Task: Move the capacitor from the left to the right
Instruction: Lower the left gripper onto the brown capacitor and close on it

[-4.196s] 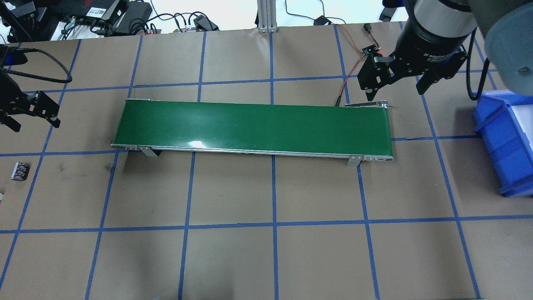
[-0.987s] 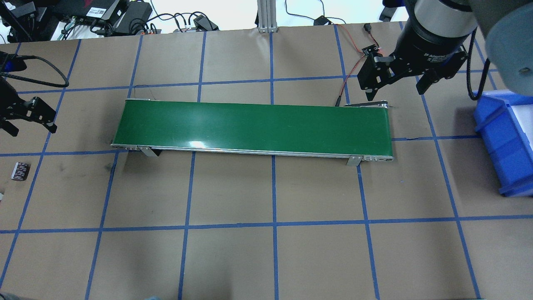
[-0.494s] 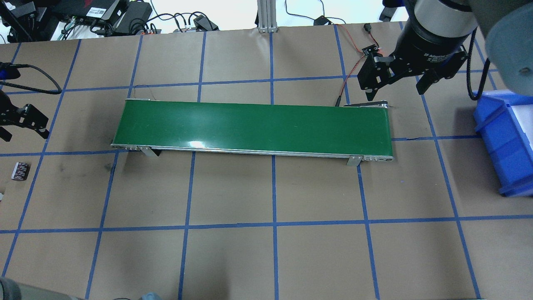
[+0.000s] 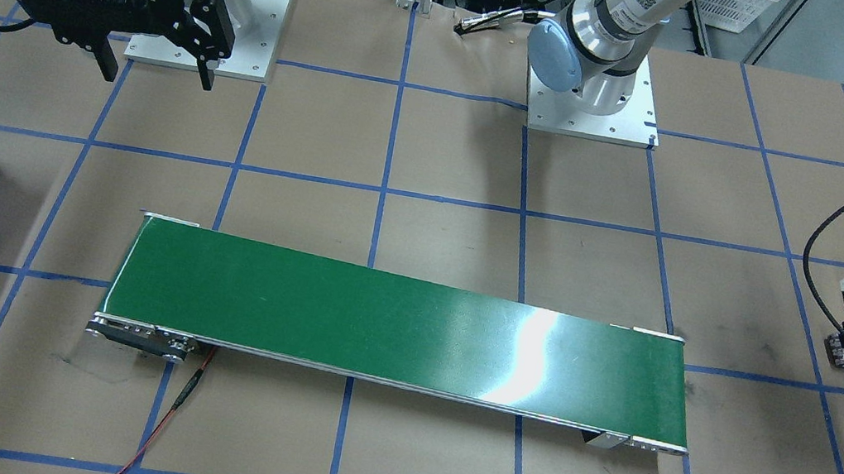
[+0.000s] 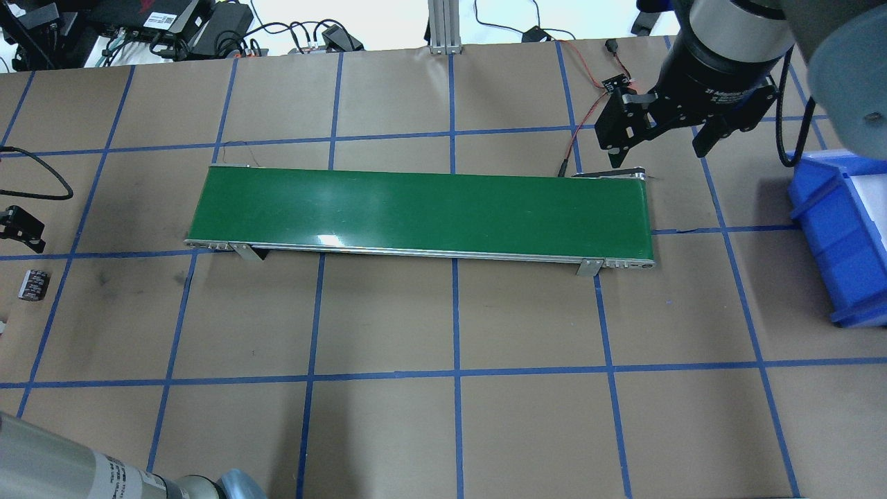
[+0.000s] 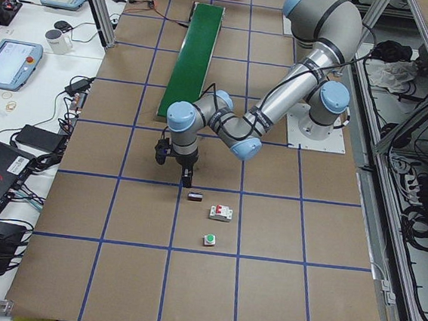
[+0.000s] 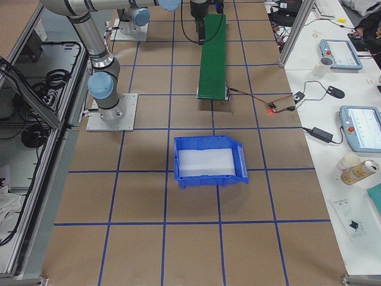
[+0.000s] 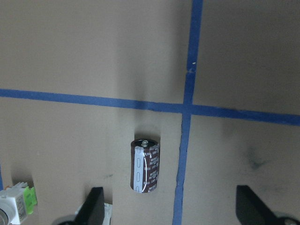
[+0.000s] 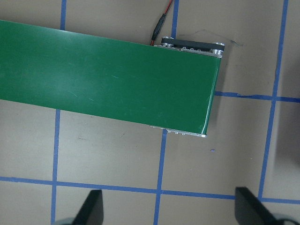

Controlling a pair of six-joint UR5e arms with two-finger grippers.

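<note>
The capacitor (image 8: 145,165), a stubby dark brown cylinder with a pale stripe, lies on its side on the brown paper at the table's left end (image 5: 32,285). It also shows in the exterior left view (image 6: 194,196). My left gripper (image 8: 171,212) is open and hovers above the table, the capacitor just ahead of its fingertips, nearer one finger. In the overhead view only one finger (image 5: 21,229) shows at the left edge. My right gripper (image 5: 662,149) is open and empty above the far right end of the green conveyor belt (image 5: 423,211).
A white breaker with a red switch (image 6: 222,214) and a green-capped push button (image 6: 209,240) lie close beside the capacitor. A blue bin (image 5: 842,235) stands at the right edge. A red wire (image 5: 578,132) runs to the belt's right end.
My left gripper has moved steadily left and toward the table's near side, closer to the capacitor, mostly leaving the overhead view. The right arm and the capacitor have not moved.
</note>
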